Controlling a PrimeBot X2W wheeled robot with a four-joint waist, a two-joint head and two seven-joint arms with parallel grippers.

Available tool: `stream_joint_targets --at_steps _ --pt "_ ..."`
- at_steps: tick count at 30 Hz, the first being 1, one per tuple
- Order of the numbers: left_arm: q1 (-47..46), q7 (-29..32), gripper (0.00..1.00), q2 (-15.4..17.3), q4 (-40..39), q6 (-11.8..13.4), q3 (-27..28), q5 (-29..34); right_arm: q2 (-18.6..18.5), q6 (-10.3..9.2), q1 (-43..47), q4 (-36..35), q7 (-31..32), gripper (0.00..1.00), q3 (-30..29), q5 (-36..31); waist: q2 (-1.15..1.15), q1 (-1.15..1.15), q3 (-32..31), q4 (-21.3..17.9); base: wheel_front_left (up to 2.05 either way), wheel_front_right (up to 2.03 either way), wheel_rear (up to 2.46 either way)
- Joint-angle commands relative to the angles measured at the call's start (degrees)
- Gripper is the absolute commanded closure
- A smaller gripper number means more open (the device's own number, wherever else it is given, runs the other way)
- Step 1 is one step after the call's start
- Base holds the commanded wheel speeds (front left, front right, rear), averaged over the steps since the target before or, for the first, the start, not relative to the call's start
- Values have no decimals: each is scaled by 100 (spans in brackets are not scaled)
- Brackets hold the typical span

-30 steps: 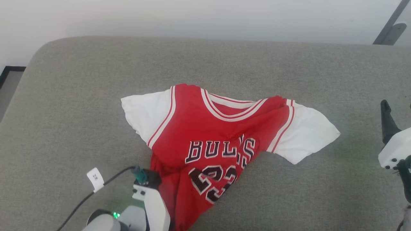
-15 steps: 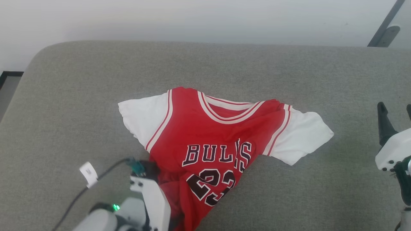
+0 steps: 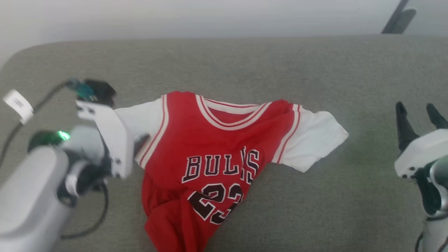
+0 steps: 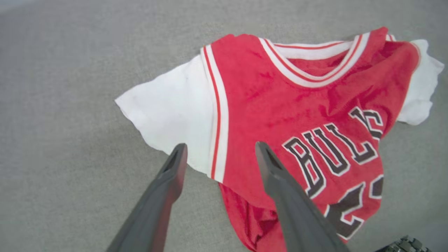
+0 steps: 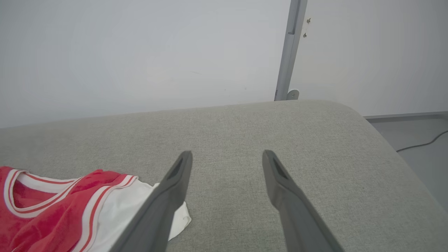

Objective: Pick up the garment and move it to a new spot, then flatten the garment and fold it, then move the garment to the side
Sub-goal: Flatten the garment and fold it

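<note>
On the grey tabletop (image 3: 245, 59) the jersey (image 3: 210, 140) lies rumpled; the left gripper (image 4: 220, 147) hovers over one white sleeve (image 4: 168, 108), jaws spread, the right gripper (image 3: 414, 106) well apart, likewise spread.

Your head camera looks steeply down on the grey cushioned surface (image 3: 245, 63). Your left wrist camera hangs close above the red jersey (image 4: 280, 105), facing down. Your right wrist camera sits low, facing the wall (image 5: 140, 52). All three share the jersey, here its collar, a red shoulder and one sleeve (image 5: 119, 206).
</note>
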Motion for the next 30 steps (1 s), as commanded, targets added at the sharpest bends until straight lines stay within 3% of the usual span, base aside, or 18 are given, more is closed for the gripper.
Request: stream_joint_targets --at_steps 1,8,13,27,28,29,30 --pt "-174 -79 0 10 176 -73 32 68 23 1 -93 39 -52 0 45 26 0 0 141 -145 0 0 0" --pt "-1092 -609 0 26 1858 -649 -72 446 69 1 -404 253 -178 0 318 67 0 0 494 -502 0 0 0" --pt "-1560 -819 0 37 2963 -886 -145 610 66 1 -586 338 -224 0 517 118 0 0 773 -700 0 0 0" --pt "-2098 -303 0 -119 5014 -839 -27 339 -77 1 -750 281 -3 0 636 337 0 0 1205 -796 0 0 0" --pt "-2090 -168 28 -137 5137 -818 -43 304 -76 1 -757 281 55 0 641 387 0 0 1219 -775 0 0 0" --pt "-2060 -13 93 -192 5211 -870 -76 251 -67 1 -756 288 139 0 645 437 0 0 1228 -751 0 0 0" --pt "-2056 102 100 -249 5262 -903 -109 215 -78 1 -756 284 234 0 673 468 0 0 1237 -723 0 0 0"
